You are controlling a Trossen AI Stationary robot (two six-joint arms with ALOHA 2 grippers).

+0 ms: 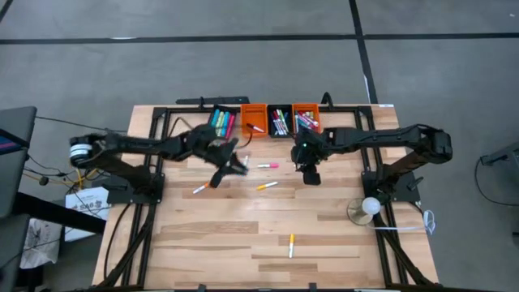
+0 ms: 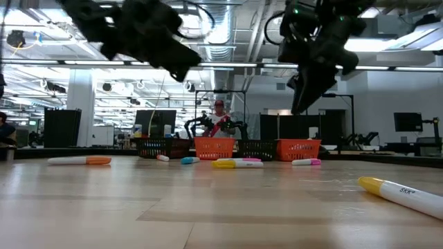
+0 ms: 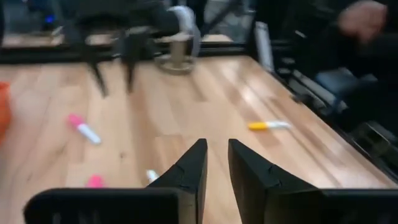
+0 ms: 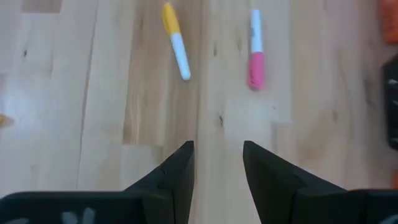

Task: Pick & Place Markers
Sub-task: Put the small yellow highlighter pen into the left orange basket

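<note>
Pale wooden plank table [image 1: 243, 235] under an open industrial ceiling; scattered capped markers [image 1: 268, 186]; left gripper [image 3: 214, 165] and right gripper [image 4: 217, 163] hover slightly parted, empty.

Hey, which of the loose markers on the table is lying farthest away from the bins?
The yellow-capped marker lying alone near the table's front edge; the other loose markers sit up by the bins and the two grippers.

Pale wooden worktop [image 1: 203, 243]. Along the far edge, four bins [image 1: 253, 118] in a row, orange and black, holding markers. Loose markers mid-board: pink [image 1: 268, 165], yellow [image 1: 267, 186], orange [image 1: 200, 188]. Another yellow marker [image 1: 292, 244] nearer the front.
</note>
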